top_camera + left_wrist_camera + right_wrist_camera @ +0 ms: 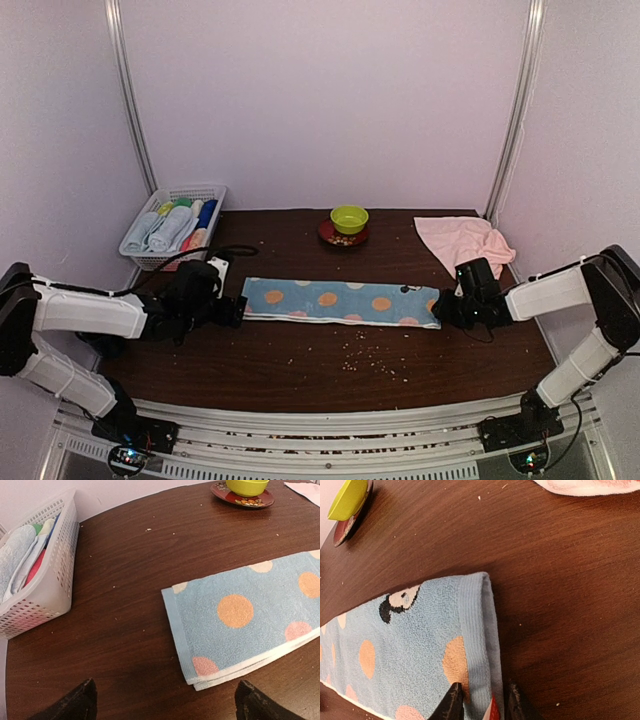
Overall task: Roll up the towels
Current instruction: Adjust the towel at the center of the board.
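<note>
Pinches right hem of the blue towel (340, 301) with right fingers (452, 702); holds left fingers (75, 705) spread wide just off its left end. Lies flat on the desk (300, 355), long axis arm to arm.

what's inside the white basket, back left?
The basket holds rolled cloths: pale blue and white ones, with green, red and dark blue showing beside. Anything beneath them is covered.
</note>
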`<state>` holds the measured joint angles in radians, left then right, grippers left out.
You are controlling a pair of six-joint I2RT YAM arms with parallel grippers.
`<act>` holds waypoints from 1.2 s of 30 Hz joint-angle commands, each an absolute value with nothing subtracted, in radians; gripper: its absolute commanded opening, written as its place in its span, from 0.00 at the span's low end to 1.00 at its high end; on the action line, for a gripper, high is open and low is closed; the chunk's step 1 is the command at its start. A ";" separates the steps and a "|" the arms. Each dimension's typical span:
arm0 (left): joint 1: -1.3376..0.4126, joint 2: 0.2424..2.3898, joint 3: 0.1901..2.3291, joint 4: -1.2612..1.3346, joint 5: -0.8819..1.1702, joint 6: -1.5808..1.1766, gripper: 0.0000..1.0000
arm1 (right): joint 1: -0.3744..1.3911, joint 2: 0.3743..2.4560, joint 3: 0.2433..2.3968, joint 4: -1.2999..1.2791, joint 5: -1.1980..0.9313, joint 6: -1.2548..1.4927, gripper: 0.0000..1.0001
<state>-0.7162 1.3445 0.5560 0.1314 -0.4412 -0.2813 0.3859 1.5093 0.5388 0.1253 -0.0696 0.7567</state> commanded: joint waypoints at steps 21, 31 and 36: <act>-0.720 1.276 0.534 0.161 -0.458 -0.268 0.98 | 0.399 1.507 0.573 0.042 0.034 0.764 0.00; -0.720 1.276 0.533 0.158 -0.464 -0.267 0.98 | 0.339 1.341 0.679 -0.142 0.171 0.654 0.00; -0.721 1.281 0.535 0.157 -0.466 -0.267 0.98 | 0.325 1.310 0.714 -0.196 0.183 0.615 0.00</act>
<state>-0.7166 1.2942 0.5442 0.1307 -0.4500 -0.2787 0.3374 1.3338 0.6838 -0.1173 0.1299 0.6655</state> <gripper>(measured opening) 0.978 0.027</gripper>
